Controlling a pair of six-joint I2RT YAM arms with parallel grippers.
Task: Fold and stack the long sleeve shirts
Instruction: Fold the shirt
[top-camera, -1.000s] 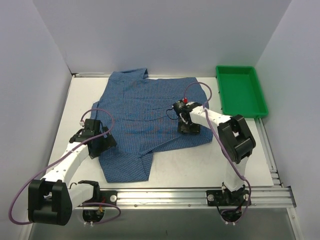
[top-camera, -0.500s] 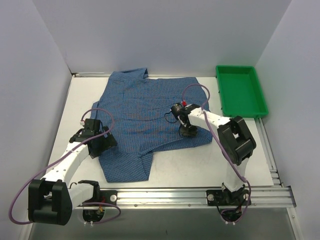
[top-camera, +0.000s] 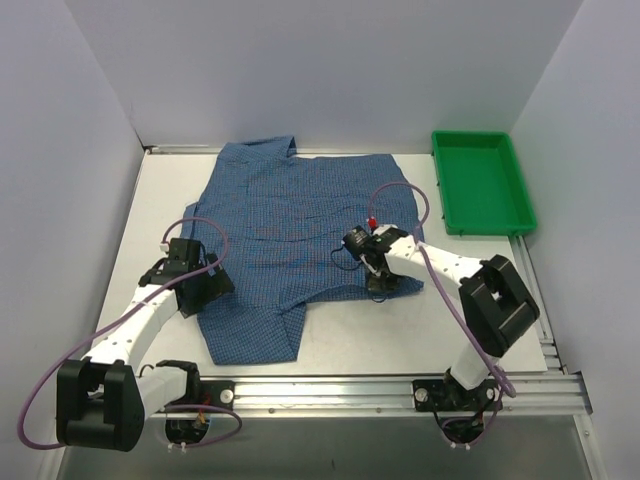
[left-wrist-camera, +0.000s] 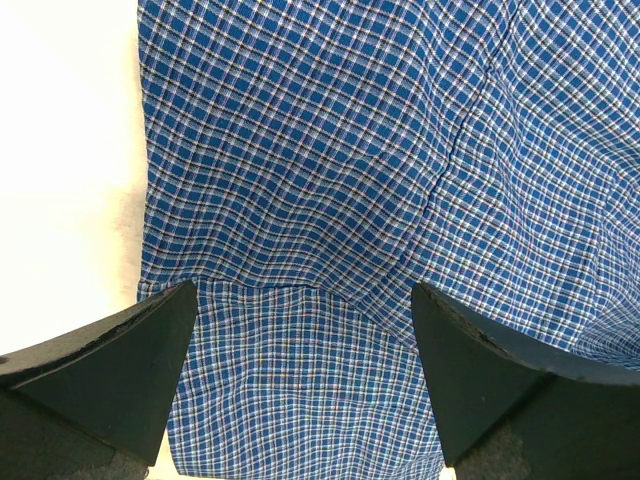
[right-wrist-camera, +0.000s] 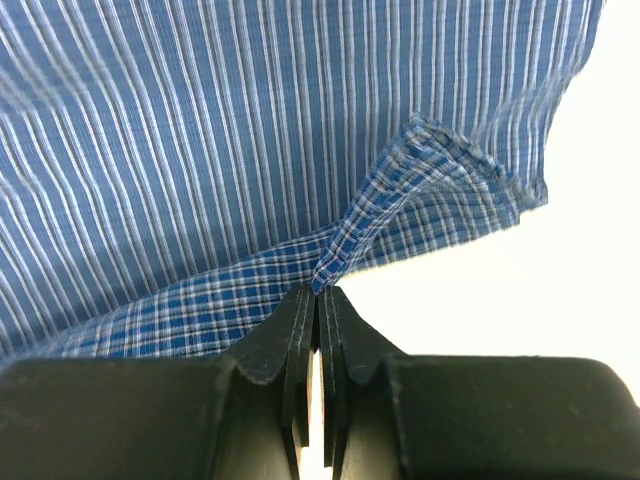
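Blue fine-checked cloth button-up shirt (top-camera: 280, 215) lies spread on the white table top (top-camera: 420, 335), mostly flat, covering the far and middle-left part of the surface. Collar end sits at the left; one narrower flap of cloth runs toward the near edge on the left side. Some low wrinkles across the middle. Green plastic tray (top-camera: 485, 185) stands at the far right corner, well apart from the shirt. Left gripper (top-camera: 203, 288) is low over the shirt's left edge, where the cloth meets bare table. In the left wrist view its two dark fingers (left-wrist-camera: 120, 370) stand spread wide with checked cloth showing flat between them; a seam line and a folded-over edge cross under the gap, nothing caught in it. Whether the tips touch the fabric, I cannot tell. Right gripper (top-camera: 381, 284) is down at the shirt's near right edge, arm bent in from the right base. In the right wrist view its fingers are pressed together, pinching a narrow ridge of hem; the cloth is drawn up into a small peak at the tips, with a loose corner of the hem folded just beyond it and bare table to the right.
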